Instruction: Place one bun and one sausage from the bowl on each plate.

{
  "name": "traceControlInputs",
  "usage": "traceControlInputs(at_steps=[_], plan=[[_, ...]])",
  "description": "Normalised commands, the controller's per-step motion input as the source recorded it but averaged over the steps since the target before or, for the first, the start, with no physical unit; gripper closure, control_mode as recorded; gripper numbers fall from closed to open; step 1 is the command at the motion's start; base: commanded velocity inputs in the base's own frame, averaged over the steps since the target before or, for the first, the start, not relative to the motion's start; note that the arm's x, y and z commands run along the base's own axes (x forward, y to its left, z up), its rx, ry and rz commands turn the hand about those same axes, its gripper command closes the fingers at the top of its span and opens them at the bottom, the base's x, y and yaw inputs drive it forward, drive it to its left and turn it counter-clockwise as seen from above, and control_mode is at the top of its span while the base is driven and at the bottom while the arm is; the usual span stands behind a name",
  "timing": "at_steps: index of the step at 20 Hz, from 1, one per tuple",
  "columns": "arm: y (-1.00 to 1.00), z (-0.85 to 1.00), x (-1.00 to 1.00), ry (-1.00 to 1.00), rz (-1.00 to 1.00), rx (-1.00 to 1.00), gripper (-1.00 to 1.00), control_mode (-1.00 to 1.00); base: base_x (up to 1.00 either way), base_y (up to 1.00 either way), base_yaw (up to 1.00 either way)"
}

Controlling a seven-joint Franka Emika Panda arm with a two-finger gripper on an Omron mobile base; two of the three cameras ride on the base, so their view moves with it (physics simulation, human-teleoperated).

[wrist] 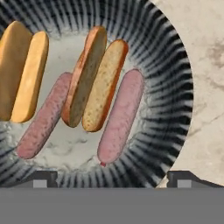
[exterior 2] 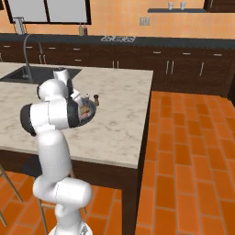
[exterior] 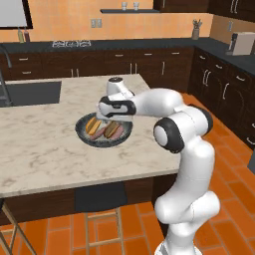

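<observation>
White rounded arm (exterior: 187,164), dark joint bands, small dark gripper (wrist: 112,178) tips.

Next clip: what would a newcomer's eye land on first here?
The dark bowl on the marble island, holding two split buns and two pink sausages. The white arm's open claw hangs right above it.

The round shallow bowl (wrist: 175,87) is dark grey-black with pale radial streaks and a lighter grey floor. Two split buns (wrist: 94,78) are golden-brown with tan cut faces; two smooth sausages (wrist: 122,116) are pinkish-red. The marbled stone counter (wrist: 205,65) is beige with faint brown veins.
</observation>
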Motion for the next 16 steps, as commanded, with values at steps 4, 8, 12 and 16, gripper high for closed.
traceControlInputs(at_steps=[4, 8, 12, 16], plan=[[0.09, -0.31, 0.5, 0.07, 0.0, -0.04, -1.0, -1.0, 0.0, 0.0, 0.0], [0.04, -0.37, 0.51, 0.03, 0.0, -0.04, -1.0, -1.0, 0.0, 0.0, 0.0], [0.06, -0.48, 0.53, 0.03, 0.0, -0.05, -1.0, -1.0, 0.0, 0.0, 0.0], [0.08, -0.24, 0.45, 0.02, 0.0, -0.01, -1.0, -1.0, 0.0, 0.0, 0.0]])
